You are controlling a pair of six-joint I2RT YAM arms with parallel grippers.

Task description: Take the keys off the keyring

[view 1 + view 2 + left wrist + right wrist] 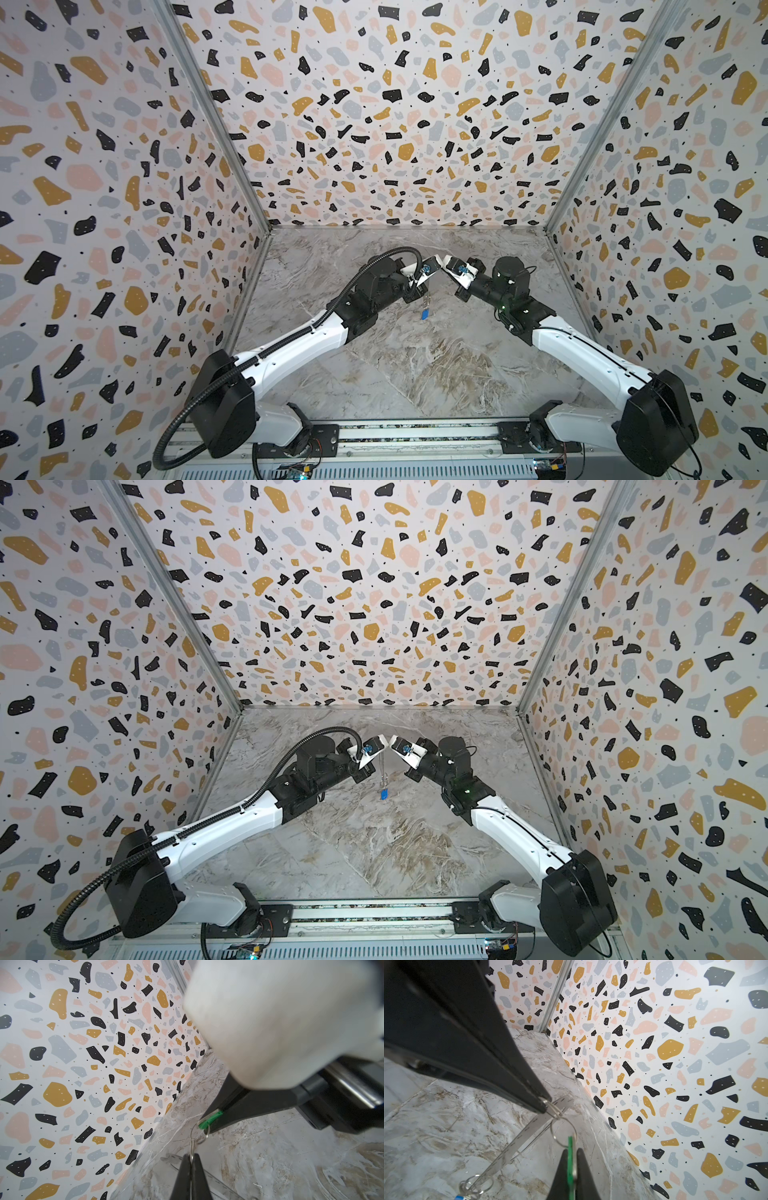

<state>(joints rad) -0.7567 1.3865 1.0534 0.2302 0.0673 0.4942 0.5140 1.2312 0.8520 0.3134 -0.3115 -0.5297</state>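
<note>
While the left gripper (190,1157) has its black fingers (529,1093) pressed together on a small ring at the top of the keyring (527,1132), the right gripper (572,1150) is clamped on the green key (570,1142). A wire loop (551,1132) joins them between the two sets of fingertips. Below the left fingers the keyring hangs as a thin grey strip, and the blue key (424,313) dangles at its low end.

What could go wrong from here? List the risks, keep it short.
1. The left gripper pinches only a thin ring; a pull on the green key by the right gripper may yank it loose.
2. Then the keyring and blue key, hanging in mid-air, would drop to the table.
</note>
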